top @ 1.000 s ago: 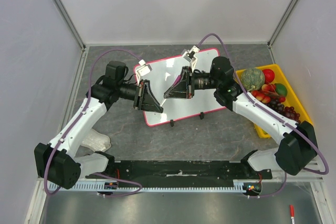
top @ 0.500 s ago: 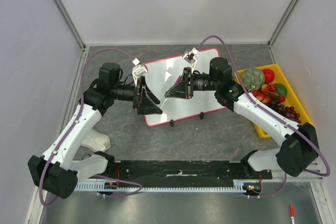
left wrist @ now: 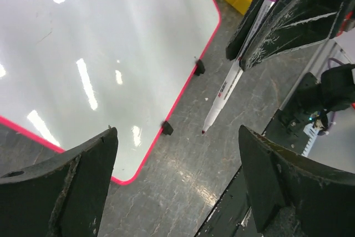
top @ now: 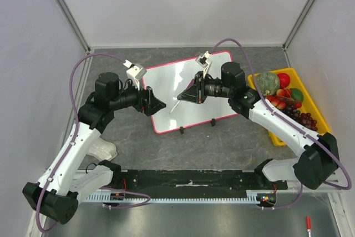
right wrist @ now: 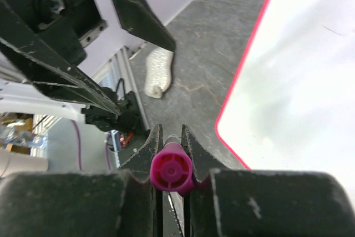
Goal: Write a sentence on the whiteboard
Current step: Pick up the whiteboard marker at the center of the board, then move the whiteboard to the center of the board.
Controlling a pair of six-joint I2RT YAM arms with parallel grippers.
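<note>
Whiteboard [top: 166, 84] beside yellow bin [top: 312, 91] of fruit [top: 288, 95]; right pincer [top: 184, 95] grips marker [left wrist: 222, 95].

Pale grey walls [top: 183, 4] box me in on three sides, with metal posts [top: 67, 12] at the upper corners. My counter [top: 233, 142] is dark, veined grey. A black rail [top: 222, 177] crosses the bottom.

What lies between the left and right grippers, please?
In the top view: the bare pink-rimmed whiteboard and the slim white marker that the right gripper holds.
</note>
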